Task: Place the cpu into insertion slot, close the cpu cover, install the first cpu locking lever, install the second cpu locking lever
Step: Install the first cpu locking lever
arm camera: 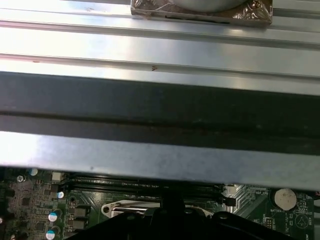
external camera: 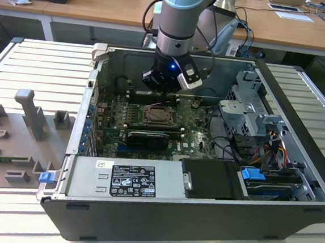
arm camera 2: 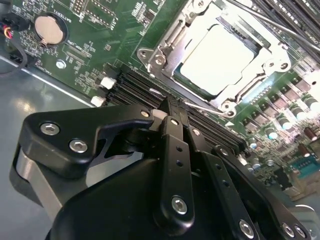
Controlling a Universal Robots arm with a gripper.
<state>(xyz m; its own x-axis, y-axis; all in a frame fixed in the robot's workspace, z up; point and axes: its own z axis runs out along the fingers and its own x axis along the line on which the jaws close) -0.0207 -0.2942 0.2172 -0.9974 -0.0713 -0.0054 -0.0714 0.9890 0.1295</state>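
cpu [arm camera 2: 220, 60] seated in insertion slot [arm camera 2: 175, 92], cover [arm camera 2: 167, 47] closed

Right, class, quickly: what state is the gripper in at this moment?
Gripper: jaws shut, holding nothing, tips close to a thin lever beside the socket.

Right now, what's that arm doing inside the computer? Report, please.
Gripper low beside the socket. CPU seated, cover down over it. A thin lever lies near the fingertips.
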